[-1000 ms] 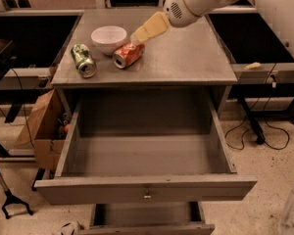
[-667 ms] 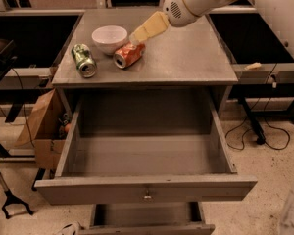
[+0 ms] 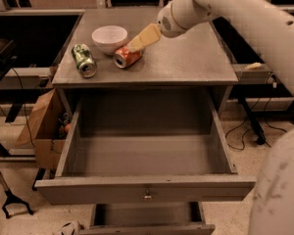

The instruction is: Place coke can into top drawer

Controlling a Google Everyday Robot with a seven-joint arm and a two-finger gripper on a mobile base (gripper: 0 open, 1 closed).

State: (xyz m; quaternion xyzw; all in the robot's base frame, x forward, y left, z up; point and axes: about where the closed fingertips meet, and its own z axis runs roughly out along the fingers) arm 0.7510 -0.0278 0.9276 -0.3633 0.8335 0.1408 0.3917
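Note:
The coke can lies on its side on the grey cabinet top, left of the middle, in front of a white bowl. My gripper, with tan fingers, reaches down from the upper right, and its tip is still several cm above the can's right end, not touching it. The top drawer is pulled wide open below the cabinet top. Its inside is bare grey metal with nothing in it.
A green can lies on its side left of the coke can. A white bowl stands behind both. A lower drawer is partly open. A cardboard box stands left of the cabinet. Cables lie on the floor to the right.
My gripper has come down and slightly left towards the coke can. The cans, the bowl and the drawer have not moved.

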